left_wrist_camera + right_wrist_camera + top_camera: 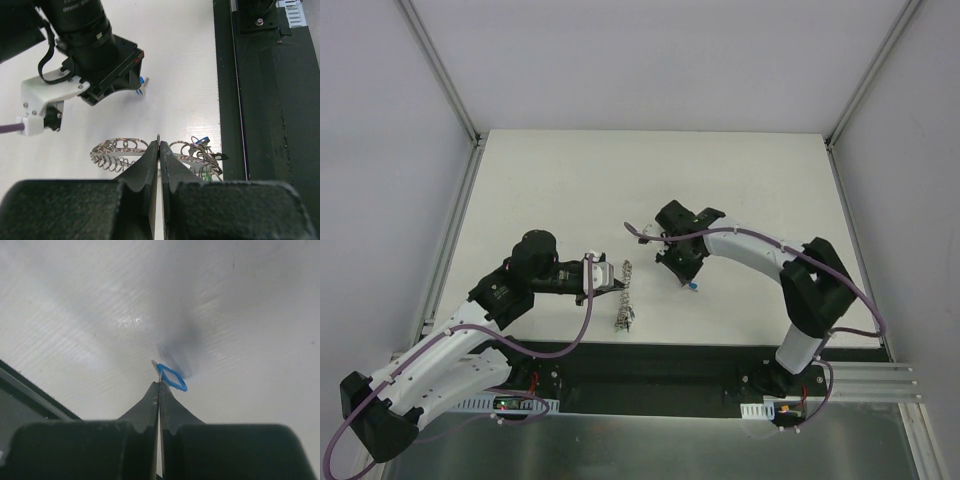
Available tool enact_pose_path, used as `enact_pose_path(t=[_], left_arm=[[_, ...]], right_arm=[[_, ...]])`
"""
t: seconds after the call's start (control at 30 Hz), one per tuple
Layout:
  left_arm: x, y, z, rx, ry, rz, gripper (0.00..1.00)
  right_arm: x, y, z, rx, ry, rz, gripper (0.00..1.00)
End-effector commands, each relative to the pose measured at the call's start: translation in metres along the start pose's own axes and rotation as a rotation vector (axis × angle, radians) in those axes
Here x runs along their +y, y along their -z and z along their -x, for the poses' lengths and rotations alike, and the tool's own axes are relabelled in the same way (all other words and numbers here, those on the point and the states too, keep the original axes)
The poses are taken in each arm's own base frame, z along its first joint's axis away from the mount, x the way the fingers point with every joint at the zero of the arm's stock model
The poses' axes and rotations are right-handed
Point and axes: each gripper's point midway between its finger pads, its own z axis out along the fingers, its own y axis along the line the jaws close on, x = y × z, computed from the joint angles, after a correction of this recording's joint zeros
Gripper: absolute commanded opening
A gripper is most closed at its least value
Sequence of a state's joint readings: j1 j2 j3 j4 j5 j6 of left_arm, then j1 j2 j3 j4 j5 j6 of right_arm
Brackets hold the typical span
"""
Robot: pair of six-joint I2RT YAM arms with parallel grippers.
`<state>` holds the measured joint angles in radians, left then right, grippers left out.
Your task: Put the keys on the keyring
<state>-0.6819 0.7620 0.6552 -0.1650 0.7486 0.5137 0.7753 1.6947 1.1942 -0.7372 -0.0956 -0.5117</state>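
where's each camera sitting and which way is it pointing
Top external: above and behind the bases, looking down on the table; both arms show, left gripper and right gripper near mid-table.
Left wrist: on the left arm, looking along its own shut fingers to the keyring they pinch; the right gripper shows beyond.
Right wrist: on the right arm, facing the table past its own fingers, shut on the blue key.
Shared: the blue key is in all three.
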Motion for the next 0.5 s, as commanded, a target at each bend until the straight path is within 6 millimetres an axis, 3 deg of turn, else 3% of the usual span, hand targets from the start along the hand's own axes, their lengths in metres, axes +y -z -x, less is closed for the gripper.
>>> enact_pose_path(t=[0.0,0.2,0.47], left_arm=[[0.002,0.001,0.019,-0.052,-0.068,0.0,0.0],[0.001,0.001,0.018,-0.052,-0.065,-0.005,0.0],[0.001,0.0,0.018,-0.052,-0.06,-0.009,0.0]], right_arm=[[-0.007,-0.009,0.028,-0.024,0.008,-0.003,0.02],[-0.018,-0.029,0.046,-0.035,-0.003,-0.049,0.05],[-0.03,-0.034,0.054,-0.063,-0.011,-0.132,0.16]])
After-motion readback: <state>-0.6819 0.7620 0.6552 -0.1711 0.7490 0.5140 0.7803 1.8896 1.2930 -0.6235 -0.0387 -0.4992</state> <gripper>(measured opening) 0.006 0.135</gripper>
